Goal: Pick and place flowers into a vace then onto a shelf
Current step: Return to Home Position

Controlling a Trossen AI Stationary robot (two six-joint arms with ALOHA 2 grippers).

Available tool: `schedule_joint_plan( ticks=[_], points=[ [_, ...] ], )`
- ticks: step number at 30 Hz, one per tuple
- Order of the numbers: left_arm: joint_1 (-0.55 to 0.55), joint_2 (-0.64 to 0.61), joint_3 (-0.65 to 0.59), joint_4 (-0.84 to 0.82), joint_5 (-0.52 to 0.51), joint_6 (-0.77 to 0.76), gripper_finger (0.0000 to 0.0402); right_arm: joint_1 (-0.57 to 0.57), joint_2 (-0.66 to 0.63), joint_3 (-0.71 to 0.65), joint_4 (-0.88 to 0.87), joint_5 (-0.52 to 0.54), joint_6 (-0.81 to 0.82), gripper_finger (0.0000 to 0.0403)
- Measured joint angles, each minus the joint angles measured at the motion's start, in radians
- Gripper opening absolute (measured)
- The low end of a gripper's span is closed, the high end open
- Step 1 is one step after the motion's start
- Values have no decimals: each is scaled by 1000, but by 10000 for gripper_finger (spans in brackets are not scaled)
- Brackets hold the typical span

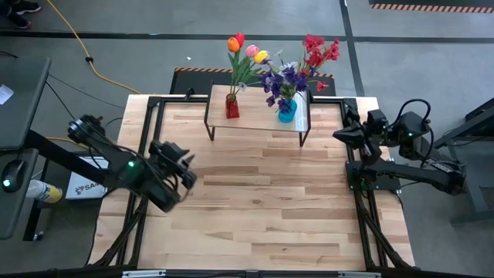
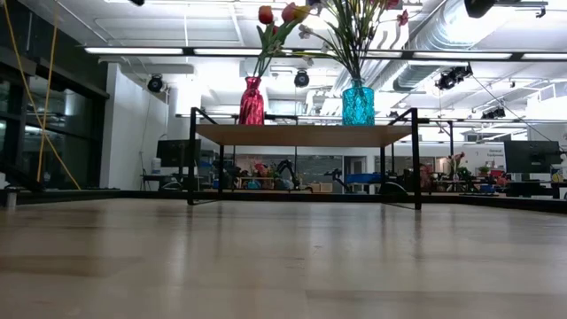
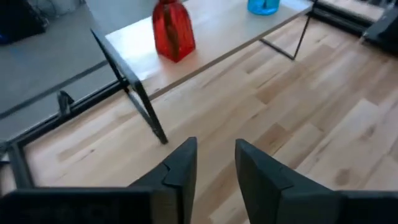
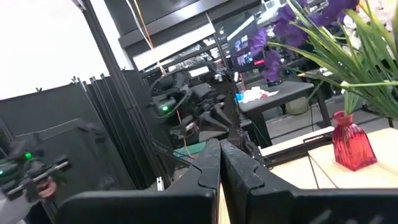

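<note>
Near & mid tabletop [image 1: 255, 201] open for passage; shelf [image 1: 258, 116] w/ red vase [image 1: 231, 108] & blue vase [image 1: 287, 113] blocks far edge.

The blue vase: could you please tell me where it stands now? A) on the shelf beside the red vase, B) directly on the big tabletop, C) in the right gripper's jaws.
A: the high view shows the blue vase standing on the shelf, beside the red vase.

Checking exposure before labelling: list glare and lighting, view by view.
High view: even light, no glare. Low view: ceiling light strips glow behind the red vase. Left wrist view: glare whitens the shelf top beside that vase. Right wrist view: background washed out white.
</note>
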Motion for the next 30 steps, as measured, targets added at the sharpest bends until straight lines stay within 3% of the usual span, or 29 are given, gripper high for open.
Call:
schedule_joint_plan(
  ticks=[4, 12, 21, 25, 30],
  points=[
    [0, -143, -129, 51, 3, 0, 137, -2, -14, 0, 0, 2, -20, 1],
    [0, -405, -373, 208, 14, 10, 83, -2, -64, 0, -15, 68, -143, 0],
    [0, -573, -503, 291, 32, 57, 30, -2, -160, 0, -162, 106, -203, 0],
    [0, -597, -509, 212, 65, 56, 38, -2, -213, 0, -225, 109, -199, 0],
    [0, -645, -509, 124, 141, -48, 79, -2, -256, 0, -238, 109, -170, 0]
  ],
)
